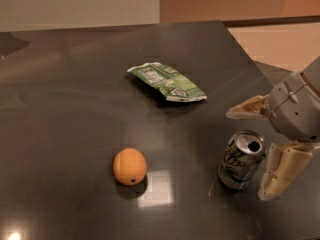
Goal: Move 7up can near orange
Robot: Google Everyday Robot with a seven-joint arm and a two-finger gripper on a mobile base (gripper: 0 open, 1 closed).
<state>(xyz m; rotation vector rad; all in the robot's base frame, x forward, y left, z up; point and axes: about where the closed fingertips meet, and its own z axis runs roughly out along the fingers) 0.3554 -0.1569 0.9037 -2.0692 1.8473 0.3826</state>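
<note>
The 7up can [241,159] stands upright on the dark table [75,84], at the lower right. It is silver with green and dark lettering and a shiny top. The orange [130,166] sits to its left, well apart from it. My gripper [257,151] is at the right edge, open, just right of the can. One pale finger [248,107] points left above and behind the can. The other finger [280,171] hangs down close beside the can's right side. The can is not held.
A flat green-and-white snack packet [167,81] lies behind the can and orange, near the table's middle. The table's right edge [250,54] runs diagonally behind the gripper, with pale floor beyond it.
</note>
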